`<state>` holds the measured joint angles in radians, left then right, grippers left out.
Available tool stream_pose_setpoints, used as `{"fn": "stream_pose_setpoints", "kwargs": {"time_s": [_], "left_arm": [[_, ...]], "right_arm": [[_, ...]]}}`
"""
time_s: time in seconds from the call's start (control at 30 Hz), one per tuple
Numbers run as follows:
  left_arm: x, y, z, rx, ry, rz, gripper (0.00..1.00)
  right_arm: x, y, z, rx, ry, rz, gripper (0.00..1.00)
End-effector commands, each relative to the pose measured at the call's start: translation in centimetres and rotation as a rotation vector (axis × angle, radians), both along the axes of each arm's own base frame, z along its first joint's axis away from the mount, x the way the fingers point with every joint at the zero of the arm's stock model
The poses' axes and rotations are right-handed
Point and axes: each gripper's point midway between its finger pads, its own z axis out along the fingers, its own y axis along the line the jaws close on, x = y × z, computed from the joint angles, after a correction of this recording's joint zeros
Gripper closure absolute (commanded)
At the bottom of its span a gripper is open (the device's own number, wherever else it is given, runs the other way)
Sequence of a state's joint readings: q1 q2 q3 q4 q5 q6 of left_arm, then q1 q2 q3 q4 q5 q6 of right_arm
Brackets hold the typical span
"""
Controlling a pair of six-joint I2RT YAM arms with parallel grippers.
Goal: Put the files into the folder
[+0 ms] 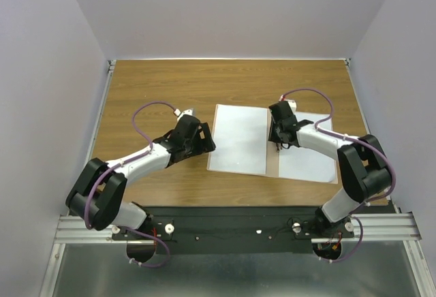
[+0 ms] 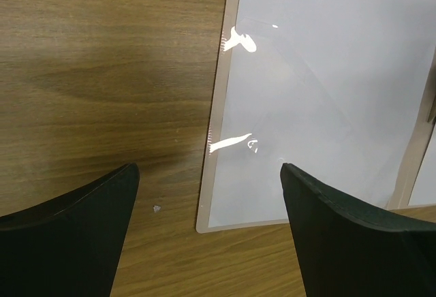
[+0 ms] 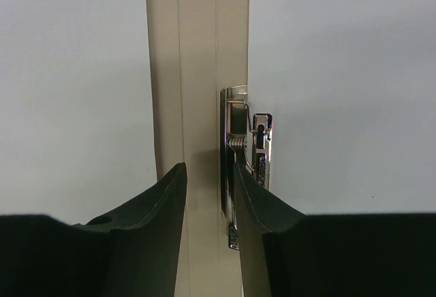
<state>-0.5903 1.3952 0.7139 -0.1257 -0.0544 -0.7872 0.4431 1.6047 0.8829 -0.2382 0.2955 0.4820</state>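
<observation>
Right wrist view — fastening the sheets [image 1: 238, 139] into the folder [image 3: 197, 72].
It lies open on the worktop [image 1: 170, 86], a sheet on each half. The right fingers [image 3: 136, 229], narrowed but empty, sit at the clip [image 3: 245, 147] — pressing it looks next. The left fingers [image 2: 68, 229] are spread wide.

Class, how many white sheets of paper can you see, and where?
2. One sheet lies on the open folder's left half; the other sheet lies on its right half. Any sheets stacked beneath would be hidden.
</observation>
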Motion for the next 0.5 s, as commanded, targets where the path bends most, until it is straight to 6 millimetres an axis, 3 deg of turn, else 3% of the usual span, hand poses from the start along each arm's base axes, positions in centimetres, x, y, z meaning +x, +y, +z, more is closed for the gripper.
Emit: {"fn": "stream_pose_setpoints", "kwargs": {"time_s": [0.0, 0.23, 0.27, 0.4, 0.47], "left_arm": [[-0.4, 1.2, -0.4, 0.029, -0.001, 0.04, 0.05], [-0.4, 1.3, -0.3, 0.025, -0.003, 0.044, 0.05], [-0.3, 1.4, -0.3, 0.024, -0.004, 0.045, 0.06], [-0.3, 1.3, -0.3, 0.022, -0.001, 0.04, 0.06], [-0.4, 1.3, -0.2, 0.02, -0.005, 0.041, 0.05]], "right_arm": [[0.3, -1.0, -1.0, -0.079, 0.022, -0.057, 0.58], [-0.1, -1.9, -2.1, -0.134, 0.052, -0.085, 0.61], [-0.2, -1.8, -2.2, -0.137, 0.055, -0.082, 0.65], [-0.2, -1.6, -2.6, -0.143, 0.066, -0.079, 0.99], [0.6, -1.2, -1.4, -0.134, 0.031, -0.076, 0.99]]}}
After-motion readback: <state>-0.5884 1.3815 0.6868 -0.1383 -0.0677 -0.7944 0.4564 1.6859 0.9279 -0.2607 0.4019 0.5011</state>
